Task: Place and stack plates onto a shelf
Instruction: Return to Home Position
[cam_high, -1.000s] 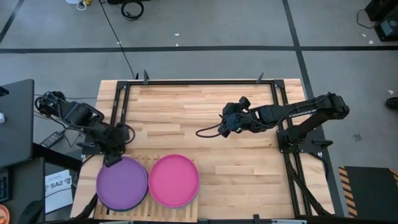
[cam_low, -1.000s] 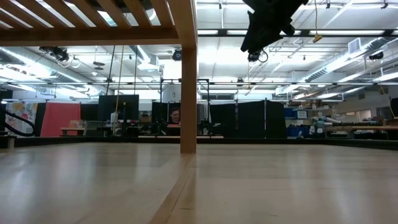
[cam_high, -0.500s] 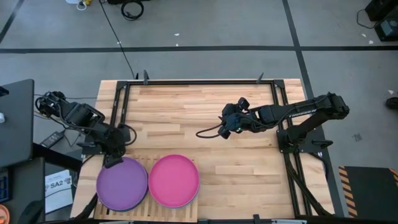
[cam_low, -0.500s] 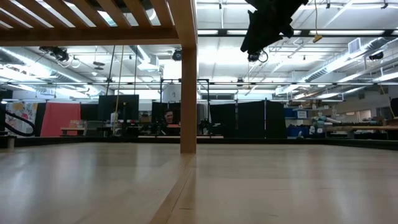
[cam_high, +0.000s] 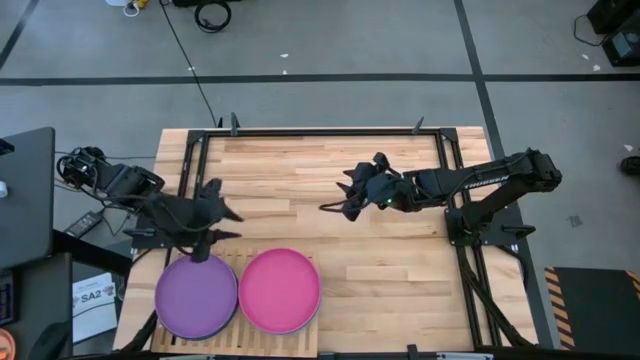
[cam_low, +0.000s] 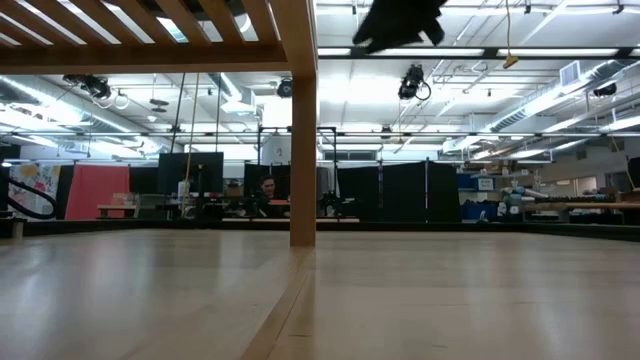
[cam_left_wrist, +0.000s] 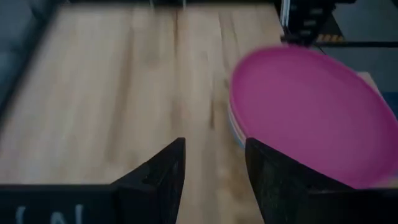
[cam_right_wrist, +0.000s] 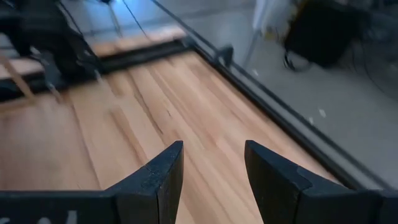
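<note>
The left gripper (cam_high: 220, 222) hangs over the butcher-block tabletop (cam_high: 290, 165), just past the far edge of the purple plate (cam_high: 196, 296); its fingers (cam_left_wrist: 163, 171) stand spread with nothing between them. The purple plate lies on the slatted wooden shelf (cam_high: 241, 262) at the table's near edge; the magenta plate (cam_high: 280, 290) lies beside it on the same shelf, the two nearly touching. In the left wrist view the magenta plate tops a stack, with the rims of lower plates (cam_left_wrist: 234, 127) showing beneath it. The right gripper (cam_high: 346, 196) hovers above mid-table, well apart from the shelf, fingers likewise parted and empty.
</note>
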